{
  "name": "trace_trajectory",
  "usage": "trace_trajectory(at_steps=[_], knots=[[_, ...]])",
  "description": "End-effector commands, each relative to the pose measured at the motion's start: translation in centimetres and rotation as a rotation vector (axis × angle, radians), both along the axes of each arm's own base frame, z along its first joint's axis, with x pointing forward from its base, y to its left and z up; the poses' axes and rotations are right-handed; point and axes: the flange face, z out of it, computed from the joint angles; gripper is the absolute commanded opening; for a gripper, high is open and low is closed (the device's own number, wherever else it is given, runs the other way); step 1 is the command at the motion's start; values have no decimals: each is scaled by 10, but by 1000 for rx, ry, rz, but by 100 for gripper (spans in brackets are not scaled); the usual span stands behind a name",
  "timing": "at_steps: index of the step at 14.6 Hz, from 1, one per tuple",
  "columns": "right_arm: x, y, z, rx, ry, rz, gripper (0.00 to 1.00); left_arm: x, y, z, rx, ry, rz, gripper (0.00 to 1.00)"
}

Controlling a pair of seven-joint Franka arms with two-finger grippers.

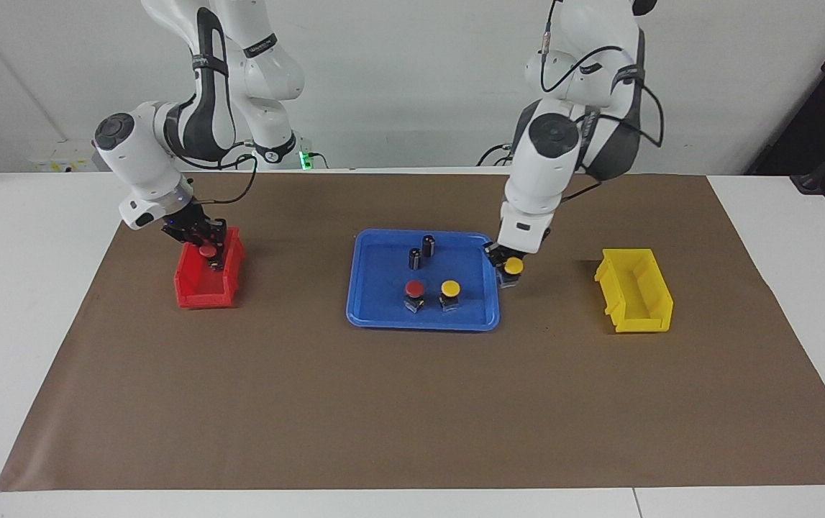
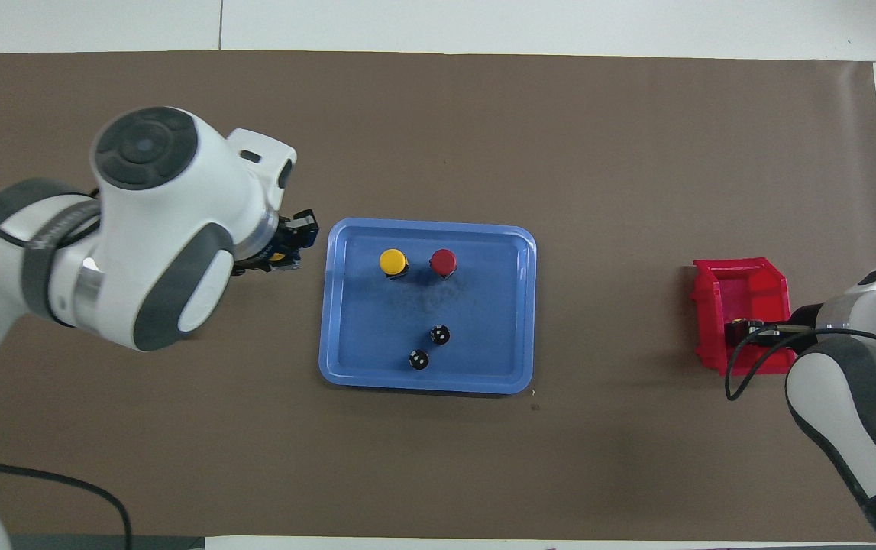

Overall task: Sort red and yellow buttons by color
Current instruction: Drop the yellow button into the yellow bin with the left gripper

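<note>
My left gripper (image 1: 510, 273) is shut on a yellow button (image 1: 513, 265), held just off the rim of the blue tray (image 1: 383, 321) on the side toward the yellow bin (image 1: 635, 291). In the overhead view the left gripper (image 2: 290, 248) is over the mat beside the tray (image 2: 422, 226). My right gripper (image 1: 208, 259) is shut on a red button (image 1: 207, 251), held low in the red bin (image 1: 203, 296). A red button (image 1: 414, 289) and a yellow button (image 1: 450, 289) stand side by side in the tray; they also show from overhead as the red one (image 2: 443, 262) and the yellow one (image 2: 392, 262).
Two dark capless cylinders (image 1: 429, 244) (image 1: 414, 257) stand in the tray, nearer to the robots than the buttons. A brown mat (image 1: 412, 417) covers the table. In the overhead view the left arm hides the yellow bin, and the red bin (image 2: 743, 283) shows at the right arm's end.
</note>
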Motion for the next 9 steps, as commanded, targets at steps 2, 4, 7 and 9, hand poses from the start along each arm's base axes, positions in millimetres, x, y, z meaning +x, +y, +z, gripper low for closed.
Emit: trace_trajectory(at_steps=[2,4,7,9], knots=[[-6,-3,4,12,-21,17,45,16,137,8,-12,17,-119,1],[0,-5,11,19,-16,40,50,20,186,2,-21,23,-171,1],[17,-10,31,36,8,82,56,11,229,-15,-30,-1,-224,2],[30,-10,52,32,15,103,56,-3,239,-42,-27,-41,-227,1]])
